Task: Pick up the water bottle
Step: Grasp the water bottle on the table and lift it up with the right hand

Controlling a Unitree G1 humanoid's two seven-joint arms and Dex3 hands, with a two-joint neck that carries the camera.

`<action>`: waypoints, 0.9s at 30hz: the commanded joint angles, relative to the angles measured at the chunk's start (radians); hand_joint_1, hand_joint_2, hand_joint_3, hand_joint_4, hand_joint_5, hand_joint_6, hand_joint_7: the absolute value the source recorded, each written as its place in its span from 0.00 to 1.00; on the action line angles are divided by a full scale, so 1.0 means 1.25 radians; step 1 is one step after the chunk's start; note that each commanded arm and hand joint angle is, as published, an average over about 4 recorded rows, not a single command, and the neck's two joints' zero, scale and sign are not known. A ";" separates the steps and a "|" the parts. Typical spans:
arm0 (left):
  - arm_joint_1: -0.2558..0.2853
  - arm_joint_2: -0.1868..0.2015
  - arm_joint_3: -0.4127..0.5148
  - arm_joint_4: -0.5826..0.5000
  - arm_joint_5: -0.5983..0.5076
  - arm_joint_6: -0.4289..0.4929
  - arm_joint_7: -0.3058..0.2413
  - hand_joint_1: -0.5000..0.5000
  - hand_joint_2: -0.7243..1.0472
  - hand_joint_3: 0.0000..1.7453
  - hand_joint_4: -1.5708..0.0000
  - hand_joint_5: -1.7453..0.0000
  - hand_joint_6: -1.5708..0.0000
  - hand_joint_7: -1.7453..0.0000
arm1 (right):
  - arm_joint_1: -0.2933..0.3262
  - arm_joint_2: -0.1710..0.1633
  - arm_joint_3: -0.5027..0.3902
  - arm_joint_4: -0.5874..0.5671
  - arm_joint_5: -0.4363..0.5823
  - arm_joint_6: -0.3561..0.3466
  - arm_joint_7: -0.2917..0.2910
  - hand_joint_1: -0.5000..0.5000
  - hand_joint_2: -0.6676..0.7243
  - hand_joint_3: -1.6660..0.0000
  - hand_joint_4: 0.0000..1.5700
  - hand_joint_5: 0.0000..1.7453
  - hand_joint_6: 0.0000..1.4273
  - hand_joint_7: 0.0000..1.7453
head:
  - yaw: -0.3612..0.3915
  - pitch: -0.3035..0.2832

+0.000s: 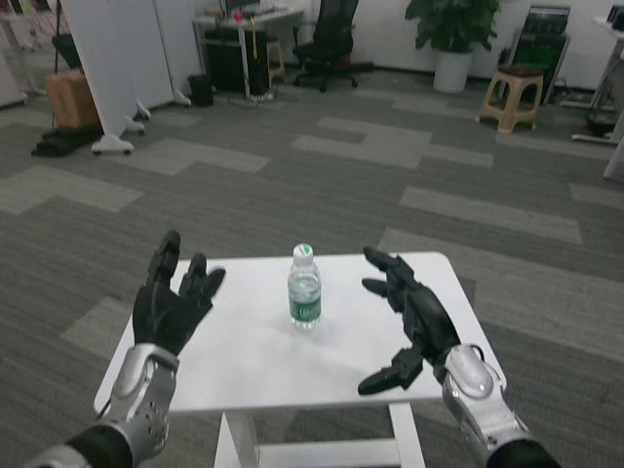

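A: A wide office floor of grey patterned carpet [322, 185] was laid out ahead, with white partition panels [122, 63] to the far left, a black office chair [331, 44] and a potted plant [450, 39] at the back wall, and a beige stool [512, 97] off to the right.

B: And in front of all that, the white worktop [253, 361] was seen, bare but for one thing.

A: Correct. The water bottle [304, 286] was stood upright on it, long axis vertical, roughly at the centre.

B: Both arms were raised over the surface?

A: They were. The left robot hand [174, 297] was held palm forward with fingers spread, nothing gripped, well apart from the bottle on its left side. The right robot hand [408, 317] was turned palm inward towards the bottle, fingers apart, thumb low, nothing held either.

B: So which was judged nearer?

A: The right, by a little, and already facing the bottle's side. The bottle lay to its left and slightly ahead, so a sideways closing move would probably be called for.
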 commanded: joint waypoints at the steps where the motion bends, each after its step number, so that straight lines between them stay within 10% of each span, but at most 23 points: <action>1: 0.005 -0.001 0.085 0.018 0.124 -0.025 0.012 1.00 1.00 0.05 1.00 1.00 1.00 1.00 | -0.004 -0.007 -0.018 -0.002 0.004 0.007 -0.004 0.48 0.82 0.65 0.05 0.39 0.00 0.11 | 0.005 -0.069; 13: 0.006 0.033 0.188 0.017 0.341 -0.013 -0.003 1.00 1.00 0.07 1.00 1.00 1.00 1.00 | -0.017 -0.041 -0.027 0.013 0.003 0.008 0.003 0.38 0.82 0.67 0.00 0.28 0.00 0.08 | 0.047 -0.242; 27: -0.021 0.070 0.041 0.063 0.334 0.073 -0.037 1.00 1.00 0.10 1.00 1.00 1.00 1.00 | -0.044 -0.048 -0.009 0.050 0.003 0.008 0.011 0.38 0.82 0.67 0.00 0.28 0.00 0.08 | 0.177 -0.089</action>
